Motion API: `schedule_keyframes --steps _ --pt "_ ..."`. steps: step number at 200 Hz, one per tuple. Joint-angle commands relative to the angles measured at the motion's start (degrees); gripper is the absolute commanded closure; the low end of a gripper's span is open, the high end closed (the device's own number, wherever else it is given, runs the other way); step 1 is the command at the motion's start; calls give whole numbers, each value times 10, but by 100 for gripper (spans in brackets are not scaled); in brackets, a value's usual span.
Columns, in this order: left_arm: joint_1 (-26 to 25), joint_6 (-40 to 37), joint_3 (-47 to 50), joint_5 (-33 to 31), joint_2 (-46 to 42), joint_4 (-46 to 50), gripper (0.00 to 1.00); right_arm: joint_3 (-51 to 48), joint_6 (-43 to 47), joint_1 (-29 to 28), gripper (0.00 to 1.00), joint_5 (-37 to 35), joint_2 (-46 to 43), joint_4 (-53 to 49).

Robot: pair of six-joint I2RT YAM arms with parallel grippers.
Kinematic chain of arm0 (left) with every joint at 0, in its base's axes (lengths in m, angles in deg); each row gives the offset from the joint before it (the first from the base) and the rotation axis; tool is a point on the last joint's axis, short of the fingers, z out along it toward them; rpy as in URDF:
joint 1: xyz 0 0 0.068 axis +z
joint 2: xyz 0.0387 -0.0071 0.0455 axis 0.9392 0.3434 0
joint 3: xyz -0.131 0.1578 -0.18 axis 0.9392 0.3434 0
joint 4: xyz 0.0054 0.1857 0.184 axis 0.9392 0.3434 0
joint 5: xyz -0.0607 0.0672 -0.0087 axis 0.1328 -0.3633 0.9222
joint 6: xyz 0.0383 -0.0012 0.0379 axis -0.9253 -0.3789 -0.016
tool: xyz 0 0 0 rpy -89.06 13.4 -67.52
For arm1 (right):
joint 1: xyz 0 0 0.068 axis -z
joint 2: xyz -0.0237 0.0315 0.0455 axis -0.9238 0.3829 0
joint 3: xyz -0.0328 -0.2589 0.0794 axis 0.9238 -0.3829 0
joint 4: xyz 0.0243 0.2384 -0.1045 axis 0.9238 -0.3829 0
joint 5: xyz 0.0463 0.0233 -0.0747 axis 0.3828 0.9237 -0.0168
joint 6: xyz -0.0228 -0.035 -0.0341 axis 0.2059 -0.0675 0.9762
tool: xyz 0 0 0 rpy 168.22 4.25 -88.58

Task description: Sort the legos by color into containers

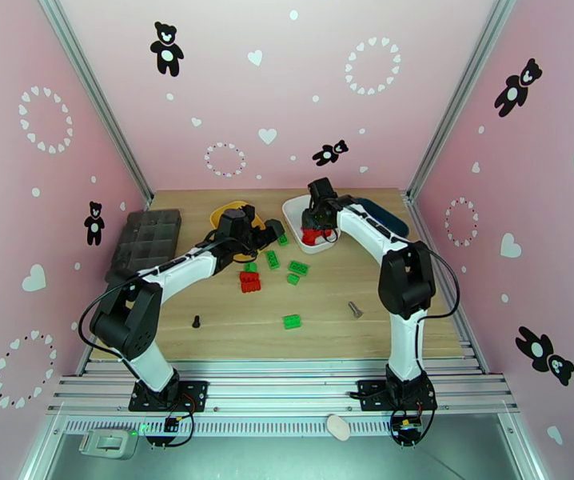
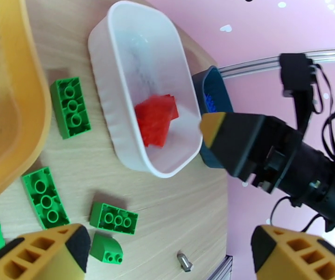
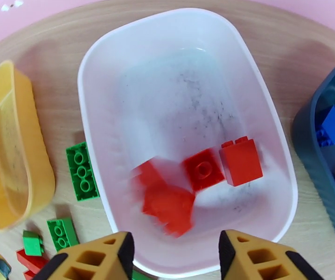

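1. Bench (image 1: 327, 338): carries three tubs in a row along its far edge.
2. Left tub (image 3: 9, 150): stands right of the organizer tray (image 1: 145, 242).
3. Middle tub (image 3: 186, 52): stands between the other two; holds a heap of bricks (image 3: 240, 162) at its near end.
4. Right tub (image 3: 307, 136): stands just beside the middle tub; holds further bricks (image 3: 333, 122).
5. Loose bricks (image 1: 273, 260): lie on the bench in front of the left and middle tubs.
6. Screws: lie nearer the arm bases, one left (image 1: 196, 320), one right (image 1: 355, 309), well apart.
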Motion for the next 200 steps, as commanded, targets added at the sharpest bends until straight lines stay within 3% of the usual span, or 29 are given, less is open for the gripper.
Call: schedule_keyframes --steps 1,57,118,200 --pt "-2 -16 0 -3 -23 11 3 16 -3 -2 44 13 0 -22" --pt "-2 -54 37 -66 -86 60 3 -52 12 -33 40 0 -75 -1" --pt "5 -114 79 -170 -182 164 2 -117 6 -113 31 -15 -131 21" --pt "126 -66 234 -114 -271 124 2 -129 -30 -244 24 -35 -84 46"
